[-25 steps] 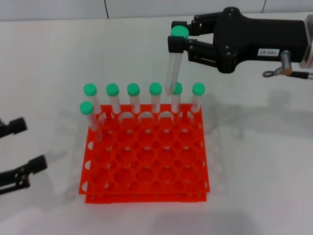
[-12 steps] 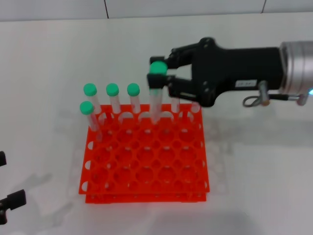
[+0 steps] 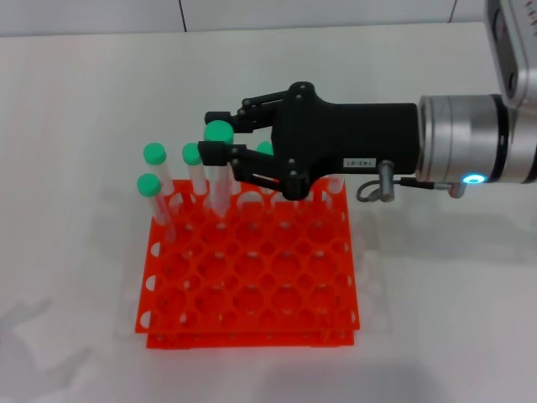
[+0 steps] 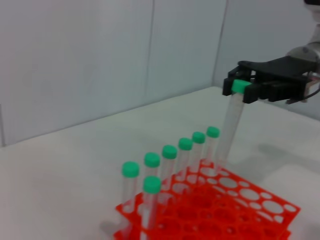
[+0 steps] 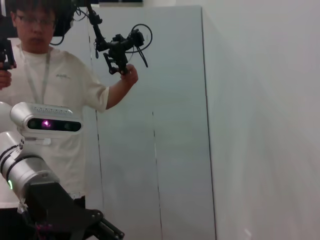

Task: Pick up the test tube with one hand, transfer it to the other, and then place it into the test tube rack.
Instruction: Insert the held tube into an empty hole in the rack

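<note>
My right gripper point(image 3: 213, 135), black on a silver arm with a blue light, is shut on the green cap of the test tube point(image 3: 220, 180). The tube hangs nearly upright over the back left part of the orange-red test tube rack point(image 3: 252, 290). Its tip is in the air above the top tier. The left wrist view shows the same right gripper point(image 4: 243, 86) holding the tube point(image 4: 230, 125) above the rack point(image 4: 260, 210). My left gripper shows at the bottom left of the right wrist view.
Several green-capped tubes point(image 3: 153, 154) stand in the rack's back row, and one point(image 3: 148, 185) stands in the second row at the left corner. My right gripper's body hides part of the back row. In the right wrist view a person point(image 5: 55, 100) stands by a wall.
My right gripper has carried the tube left and down, from over the rack's back right to over its back left. My left gripper has dropped out of the head view.
</note>
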### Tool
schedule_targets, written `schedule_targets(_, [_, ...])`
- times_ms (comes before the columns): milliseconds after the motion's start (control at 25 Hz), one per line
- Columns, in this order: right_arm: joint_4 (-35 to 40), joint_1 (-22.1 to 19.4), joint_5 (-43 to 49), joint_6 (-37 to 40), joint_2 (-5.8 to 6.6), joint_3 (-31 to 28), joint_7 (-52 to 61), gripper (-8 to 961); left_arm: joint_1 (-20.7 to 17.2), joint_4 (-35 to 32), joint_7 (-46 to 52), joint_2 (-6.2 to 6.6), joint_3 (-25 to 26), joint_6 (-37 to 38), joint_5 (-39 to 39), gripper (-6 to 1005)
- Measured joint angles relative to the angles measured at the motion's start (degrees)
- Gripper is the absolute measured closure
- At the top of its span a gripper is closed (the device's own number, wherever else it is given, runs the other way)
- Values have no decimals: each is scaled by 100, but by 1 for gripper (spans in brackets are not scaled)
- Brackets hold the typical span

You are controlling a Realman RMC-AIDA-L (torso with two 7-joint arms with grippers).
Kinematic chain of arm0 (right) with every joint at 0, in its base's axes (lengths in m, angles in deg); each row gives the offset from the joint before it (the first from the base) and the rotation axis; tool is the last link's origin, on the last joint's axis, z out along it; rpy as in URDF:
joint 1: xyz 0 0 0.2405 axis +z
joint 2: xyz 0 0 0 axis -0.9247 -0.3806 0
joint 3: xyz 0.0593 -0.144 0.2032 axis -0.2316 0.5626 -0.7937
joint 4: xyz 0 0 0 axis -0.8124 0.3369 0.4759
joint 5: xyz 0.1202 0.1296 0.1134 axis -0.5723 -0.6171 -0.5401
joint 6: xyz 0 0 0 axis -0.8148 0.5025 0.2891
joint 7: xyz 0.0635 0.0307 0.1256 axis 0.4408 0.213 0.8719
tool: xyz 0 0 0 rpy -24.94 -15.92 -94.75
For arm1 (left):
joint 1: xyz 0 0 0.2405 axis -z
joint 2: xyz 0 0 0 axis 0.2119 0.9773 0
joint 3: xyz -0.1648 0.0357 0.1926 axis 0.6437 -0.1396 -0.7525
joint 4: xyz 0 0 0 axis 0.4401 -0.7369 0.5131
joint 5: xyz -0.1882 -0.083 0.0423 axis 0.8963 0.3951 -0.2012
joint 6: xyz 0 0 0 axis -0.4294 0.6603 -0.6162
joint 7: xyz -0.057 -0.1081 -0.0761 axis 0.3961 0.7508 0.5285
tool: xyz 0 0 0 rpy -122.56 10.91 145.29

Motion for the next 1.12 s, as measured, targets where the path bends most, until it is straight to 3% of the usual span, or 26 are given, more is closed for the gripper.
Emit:
schedule_targets(520, [-660,407,-1113,-717,-32,881,-913,688,586,158,-47,18,267,-20,-606,106])
schedule_targets(840, [-1202,812,-1543,-853,-32,1073,-1080,688,1037,462,-105,29,265,-34,-820,106])
schedule_targets(1120, [-1280,889,-1624,-988,-32,1136,-1152,688,1217,533,-108,13,236,-43,-909,106])
